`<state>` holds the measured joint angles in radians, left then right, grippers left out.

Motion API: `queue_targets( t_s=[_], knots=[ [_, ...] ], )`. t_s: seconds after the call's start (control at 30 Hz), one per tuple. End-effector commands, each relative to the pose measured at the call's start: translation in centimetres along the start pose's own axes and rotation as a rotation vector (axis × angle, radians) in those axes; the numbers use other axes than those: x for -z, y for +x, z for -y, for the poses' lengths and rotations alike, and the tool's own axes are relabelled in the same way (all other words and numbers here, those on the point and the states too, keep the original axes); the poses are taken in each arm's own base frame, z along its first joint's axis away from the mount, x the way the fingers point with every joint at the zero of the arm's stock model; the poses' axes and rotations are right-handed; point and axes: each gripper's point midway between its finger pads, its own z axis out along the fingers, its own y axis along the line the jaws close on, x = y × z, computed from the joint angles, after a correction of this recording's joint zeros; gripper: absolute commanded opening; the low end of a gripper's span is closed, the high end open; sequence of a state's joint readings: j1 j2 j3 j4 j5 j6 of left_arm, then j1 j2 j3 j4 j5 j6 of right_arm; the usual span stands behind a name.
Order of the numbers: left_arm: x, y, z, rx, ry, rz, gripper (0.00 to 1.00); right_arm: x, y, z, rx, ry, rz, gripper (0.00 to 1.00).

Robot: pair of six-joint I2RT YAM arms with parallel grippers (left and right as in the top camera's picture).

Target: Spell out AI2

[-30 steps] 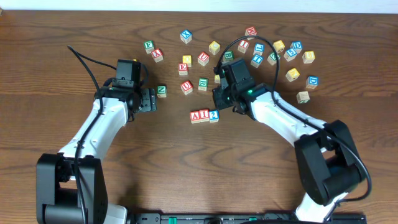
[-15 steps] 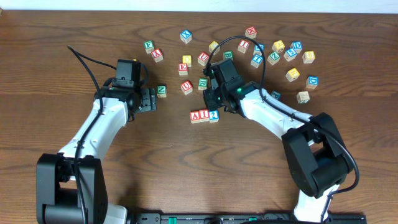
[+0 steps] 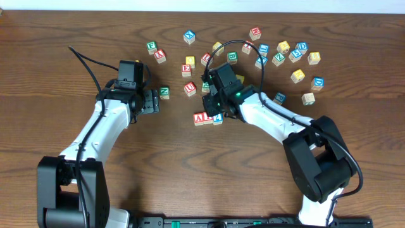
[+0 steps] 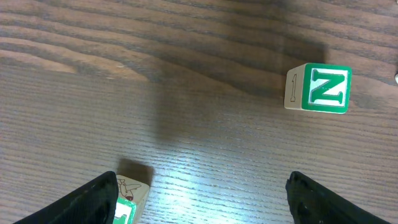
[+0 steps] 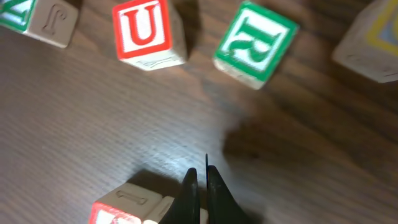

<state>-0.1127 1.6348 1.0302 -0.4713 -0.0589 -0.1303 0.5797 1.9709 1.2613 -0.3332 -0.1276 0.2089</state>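
**AI2 row laid out, right fingers pinched beside it**

Nearest me, the AI2 row (image 3: 204,118) sits mid-way across the table (image 3: 190,177), its three cubes touching. I judge them light, rigid wood with slick faces. I'd grip across opposite flat sides, since a nudge would slide them. My right gripper (image 5: 200,177) points down at the row's far edge, fingers pinched together on nothing. The left gripper (image 4: 202,180) hovers spread wide and empty near the N cube (image 4: 320,88). Beyond lie the U cube (image 5: 146,28) and R cube (image 5: 255,42).

Table (image 3: 209,177) dark grained wood w/ sheen; AI2 cubes (image 3: 201,118) pale wood.
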Motion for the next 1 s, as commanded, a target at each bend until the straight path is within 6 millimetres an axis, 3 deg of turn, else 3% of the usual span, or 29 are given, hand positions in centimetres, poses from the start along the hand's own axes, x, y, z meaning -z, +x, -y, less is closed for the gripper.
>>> queue_targets(
  t_s=[0.0, 0.97],
  knots=[
    [-0.3, -0.1, -0.3, -0.002, -0.016, -0.005, 0.85, -0.2, -0.1, -1.3, 0.017, -0.018, -0.005, 0.01],
    [-0.3, -0.1, -0.3, -0.002, -0.016, -0.005, 0.85, -0.2, 1.6, -1.5, 0.008, -0.009, -0.069, 0.01]
  ],
)
